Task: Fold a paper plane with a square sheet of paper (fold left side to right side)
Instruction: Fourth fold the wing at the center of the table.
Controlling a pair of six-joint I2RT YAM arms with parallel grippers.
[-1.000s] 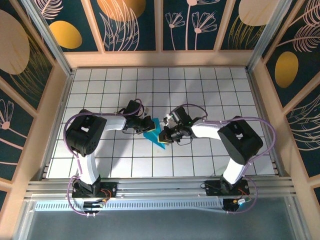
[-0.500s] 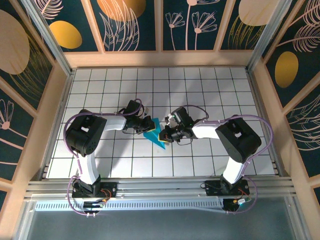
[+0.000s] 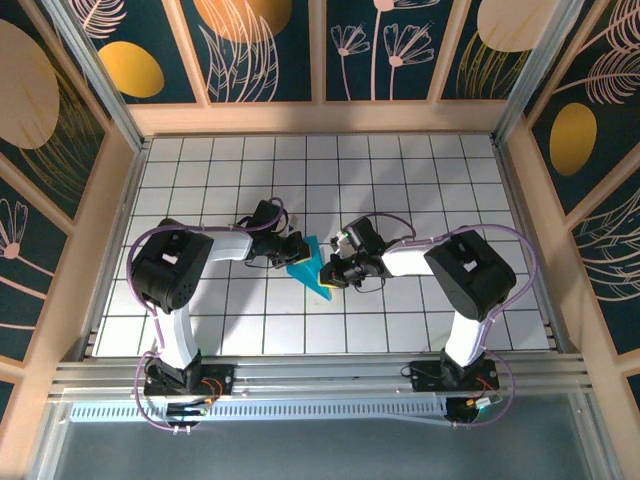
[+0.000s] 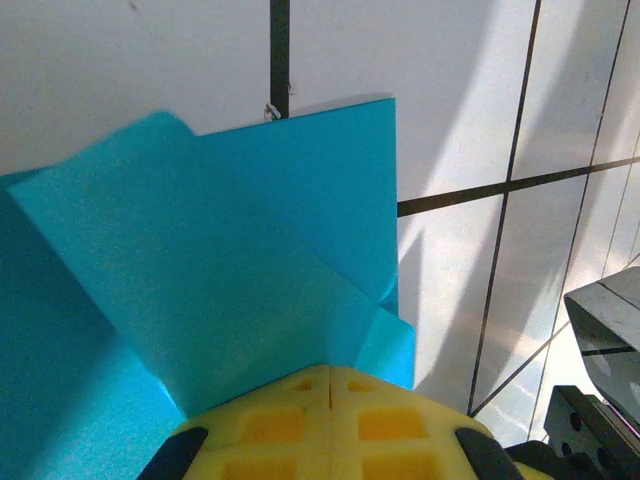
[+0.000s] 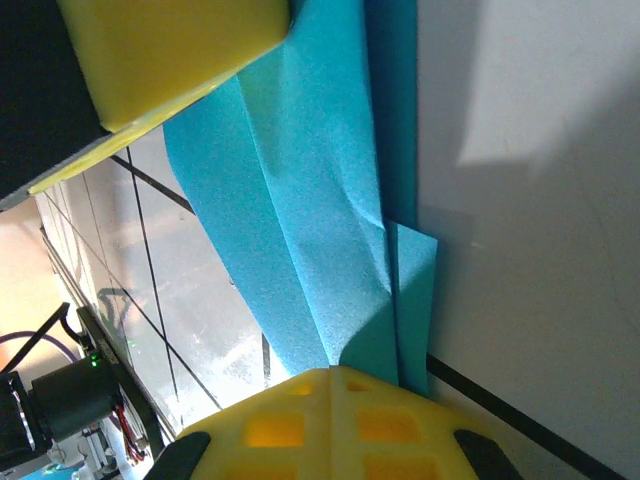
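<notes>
Creased sheet of paper (image 4: 250, 230), left and right jaws pressed together, tips on it

White square-tiled tabletop (image 3: 420, 170) with dark grid lines, light wooden frame (image 3: 320, 117), navy wall panels (image 3: 400, 50) with gold floral motifs.

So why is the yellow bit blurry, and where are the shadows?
Left wrist view: the yellow left end effector sits too near the lens, so it blurs; the blue paper looks sharp; shadow stripes cross the tiled table. Right wrist view: a grey shadow beside the paper, glare on the lower-left tiles. Top external view: soft grey shadows lie on the table.
</notes>
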